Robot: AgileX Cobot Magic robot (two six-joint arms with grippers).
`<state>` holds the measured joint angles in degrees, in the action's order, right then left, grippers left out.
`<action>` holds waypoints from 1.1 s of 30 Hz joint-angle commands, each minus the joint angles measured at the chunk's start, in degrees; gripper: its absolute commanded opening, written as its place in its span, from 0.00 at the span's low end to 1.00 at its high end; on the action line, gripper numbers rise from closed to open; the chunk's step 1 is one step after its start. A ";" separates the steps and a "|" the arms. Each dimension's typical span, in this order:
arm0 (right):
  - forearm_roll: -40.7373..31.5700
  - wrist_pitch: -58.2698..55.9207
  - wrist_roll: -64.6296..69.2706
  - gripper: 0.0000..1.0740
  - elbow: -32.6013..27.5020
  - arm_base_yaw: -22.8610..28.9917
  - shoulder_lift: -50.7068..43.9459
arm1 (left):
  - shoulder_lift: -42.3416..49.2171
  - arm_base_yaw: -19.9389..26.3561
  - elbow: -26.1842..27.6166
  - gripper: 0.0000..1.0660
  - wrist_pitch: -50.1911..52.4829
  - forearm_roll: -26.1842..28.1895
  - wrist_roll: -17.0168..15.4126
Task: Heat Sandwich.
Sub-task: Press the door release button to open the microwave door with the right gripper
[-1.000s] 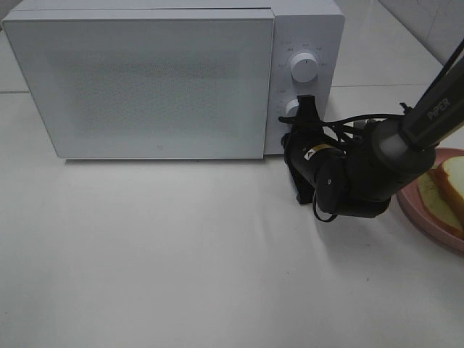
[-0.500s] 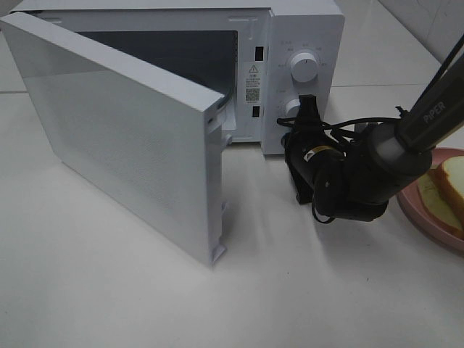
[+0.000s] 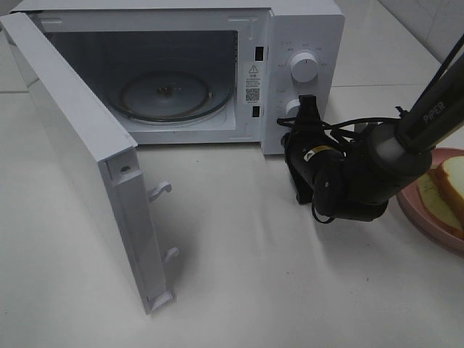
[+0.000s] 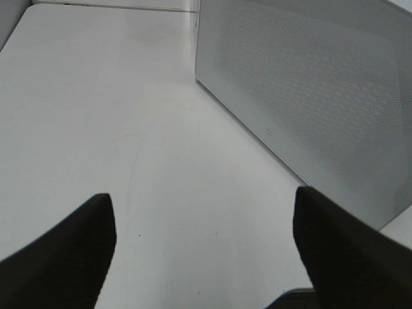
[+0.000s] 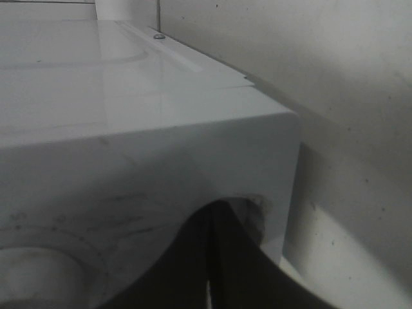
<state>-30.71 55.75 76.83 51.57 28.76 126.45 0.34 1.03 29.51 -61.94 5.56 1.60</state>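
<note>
Sandwich (image 3: pixel 446 190): lying on the pink plate (image 3: pixel 433 232), sitting well behind the right gripper (image 3: pixel 307 103), back past its wrist, untouched. Right fingers (image 5: pixel 238 270): pressing together with nothing between, pointing at the microwave (image 3: pixel 304 29) control panel, tips on the lower knob (image 3: pixel 291 108). Left gripper (image 4: pixel 206 257): spreading its fingers wide, holding nothing, facing the table (image 4: pixel 129 129), with the open door (image 4: pixel 309 96) standing ahead of them, off to one side.

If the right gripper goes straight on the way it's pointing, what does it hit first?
The right gripper, jaws shut, points at the microwave's lower knob. It would meet that knob first; it is touching it now.
</note>
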 commanded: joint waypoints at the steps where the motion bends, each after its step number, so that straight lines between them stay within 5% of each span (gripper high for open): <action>1: 0.06 13.29 -0.69 0.01 3.32 -2.06 0.00 | 0.23 0.06 -0.06 0.68 0.74 0.11 -0.29; 15: 3.78 11.63 -2.69 0.01 3.09 -2.06 -0.17 | 0.23 0.06 -0.06 0.68 0.74 0.11 -0.29; 33: 5.10 6.19 -0.46 0.01 -7.91 -1.89 -5.61 | 0.23 0.06 -0.06 0.68 0.74 0.11 -0.29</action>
<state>-25.55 60.33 76.49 43.66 27.22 121.64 0.34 1.03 29.51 -61.94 5.50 1.60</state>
